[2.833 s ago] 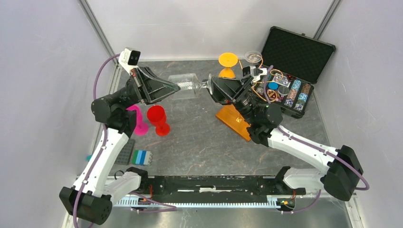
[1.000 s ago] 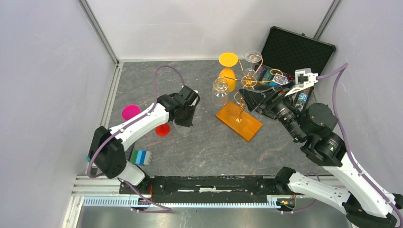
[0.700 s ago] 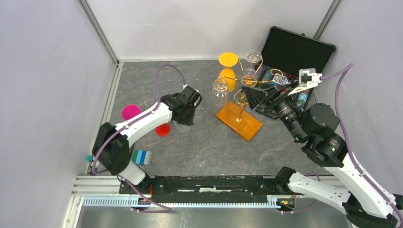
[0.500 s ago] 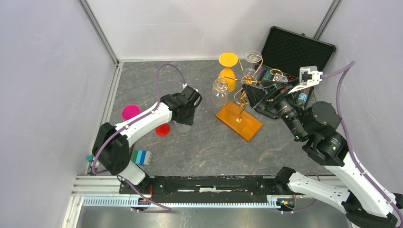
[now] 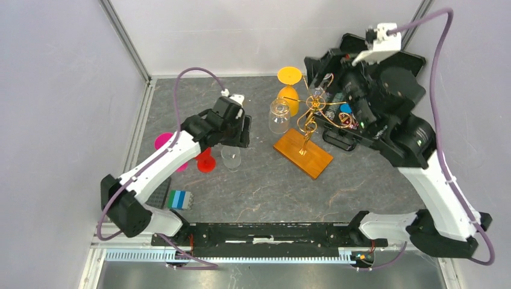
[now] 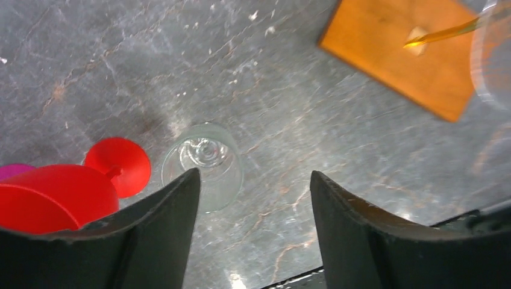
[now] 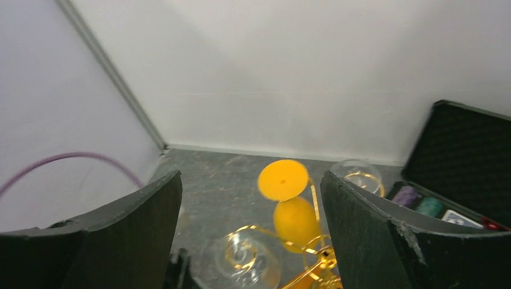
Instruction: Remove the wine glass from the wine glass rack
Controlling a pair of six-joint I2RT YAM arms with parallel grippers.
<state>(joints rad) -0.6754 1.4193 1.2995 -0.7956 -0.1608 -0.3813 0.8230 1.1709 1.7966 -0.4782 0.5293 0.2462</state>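
A clear wine glass (image 5: pixel 231 158) stands upright on the table, free of any grip, beside a red glass (image 5: pixel 206 161). My left gripper (image 5: pixel 240 137) hangs open above it; in the left wrist view the glass (image 6: pixel 203 162) sits by the left fingertip of the open gripper (image 6: pixel 251 180). The wine glass rack (image 5: pixel 312 109) of gold wire stands on its wooden base (image 5: pixel 303 153), carrying a clear glass (image 5: pixel 279 115) and an orange glass (image 5: pixel 289 84). My right gripper (image 5: pixel 319 75) is raised over the rack, open and empty (image 7: pixel 250 180), pointing level toward the back wall.
A pink glass (image 5: pixel 163 142) lies left of the red one. An open black case (image 5: pixel 391 72) with small items stands behind the rack, largely covered by my right arm. Coloured blocks (image 5: pixel 179 198) lie near the front left. A further clear glass (image 7: pixel 358 174) hangs at the rack's back.
My left gripper has opened, let go of the clear glass on the table and lifted off it. My right arm has risen and swung up over the rack.
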